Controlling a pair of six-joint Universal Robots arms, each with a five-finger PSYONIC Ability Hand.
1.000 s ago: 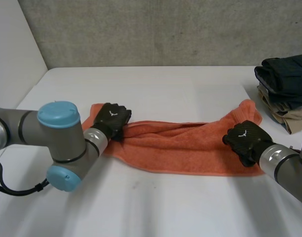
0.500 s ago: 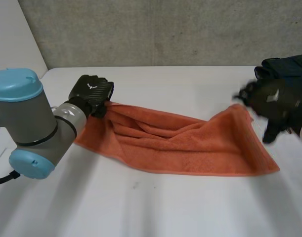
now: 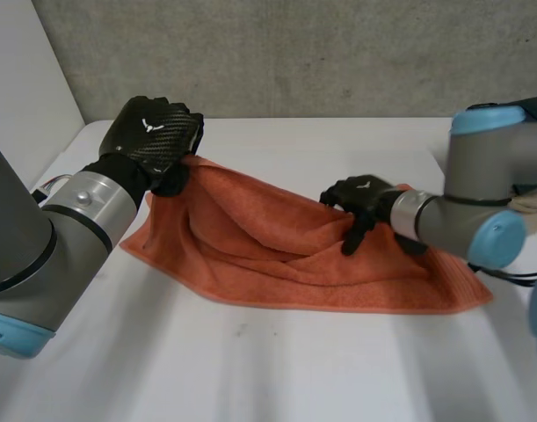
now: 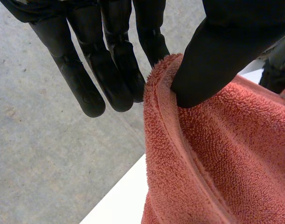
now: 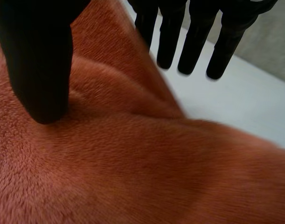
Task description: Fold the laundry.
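Note:
An orange towel (image 3: 277, 255) lies stretched across the white table (image 3: 277, 369). My left hand (image 3: 149, 136) holds its left corner lifted off the table. In the left wrist view the thumb (image 4: 212, 51) pinches the towel's hem (image 4: 217, 154) against the fingers. My right hand (image 3: 360, 195) hovers over the far edge of the towel, right of its middle, with straight fingers pointing mostly left and only slightly down. In the right wrist view its thumb (image 5: 39, 60) stands at the towel's pile (image 5: 133, 163), and its fingers (image 5: 193, 42) reach past the edge over bare table, holding nothing.
A stack of folded clothes (image 3: 533, 199) sits at the table's right side, mostly behind my right arm. A grey wall runs along the back, and the table's left edge is close to my left arm.
My left hand has lifted the towel's left corner up and back. My right hand has let go of the right corner, swung up, and come back down over the towel's far edge near the middle.

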